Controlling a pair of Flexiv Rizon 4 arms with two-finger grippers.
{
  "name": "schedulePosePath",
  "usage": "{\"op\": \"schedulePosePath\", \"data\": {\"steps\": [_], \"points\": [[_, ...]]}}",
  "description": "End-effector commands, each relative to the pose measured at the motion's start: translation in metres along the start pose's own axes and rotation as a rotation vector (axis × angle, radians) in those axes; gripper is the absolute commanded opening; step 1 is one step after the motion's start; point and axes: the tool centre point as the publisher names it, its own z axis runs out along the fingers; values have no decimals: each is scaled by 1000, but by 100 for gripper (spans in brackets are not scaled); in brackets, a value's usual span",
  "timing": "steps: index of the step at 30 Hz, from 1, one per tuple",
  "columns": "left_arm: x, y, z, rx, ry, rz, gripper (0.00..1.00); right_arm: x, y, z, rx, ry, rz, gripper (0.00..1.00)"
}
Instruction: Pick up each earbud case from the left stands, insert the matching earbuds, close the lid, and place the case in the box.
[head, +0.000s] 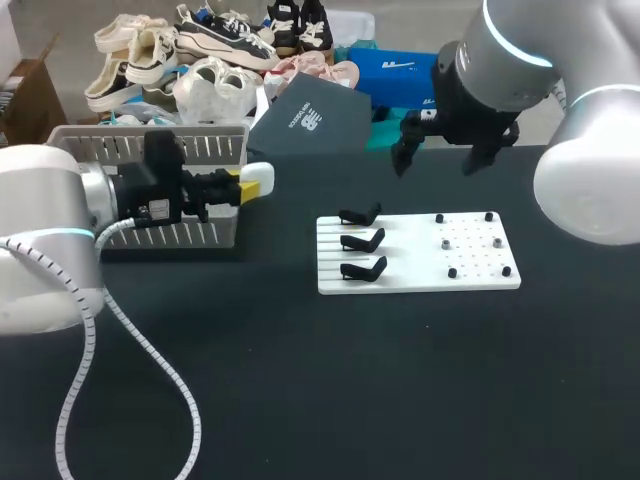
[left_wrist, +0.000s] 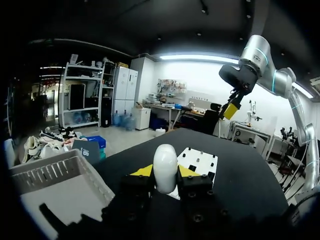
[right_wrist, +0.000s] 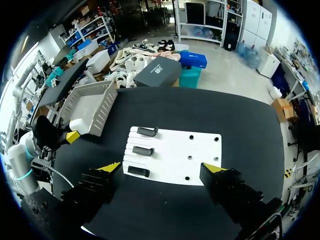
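Beside basket (head: 205, 147), left gripper (head: 247, 185) was clamped on white earbud case (head: 262, 178). Right gripper (head: 435, 160) hung with fingers spread above empty stands (head: 362, 241). Judged best: lift case clear over basket wall, lower inside, release gently.

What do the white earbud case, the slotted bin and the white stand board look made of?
White rounded earbud case: smooth glossy plastic, by its soft sheen. Pale slotted bin: likely moulded plastic, matte, with ribbed slotted walls. Flat white stand board: rigid, matte, plastic or painted sheet; cannot tell which.
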Motion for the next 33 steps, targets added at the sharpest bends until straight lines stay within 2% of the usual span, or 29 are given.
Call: {"op": "schedulePosePath", "data": {"steps": [1, 7, 8, 12, 17, 25, 26, 27, 28, 33], "points": [[0, 9, 5, -165, 12, -6, 0, 4, 0, -1, 6, -14, 4, 100], [3, 29, -10, -267, 59, -24, 0, 4, 0, -1, 6, -14, 4, 100], [7, 37, -18, -294, 71, -33, 0, 4, 0, -1, 6, -14, 4, 100], [16, 49, -33, -375, 138, -52, 0, 4, 0, -1, 6, -14, 4, 100], [29, 69, -47, -460, 265, -48, 0, 4, 0, -1, 6, -14, 4, 100], [36, 88, -40, -510, 330, -87, 0, 4, 0, -1, 6, -14, 4, 100], [36, 89, -39, -517, 332, -92, 13, 4, 0, -1, 6, -14, 4, 100], [36, 90, -39, -518, 330, -93, 49, 4, 0, -1, 6, -14, 4, 100], [35, 91, -38, -523, 327, -93, 98, 4, 0, -1, 6, -14, 4, 100], [27, 89, -38, -543, 313, -88, 100, 4, 0, -1, 6, -14, 4, 100]]}}
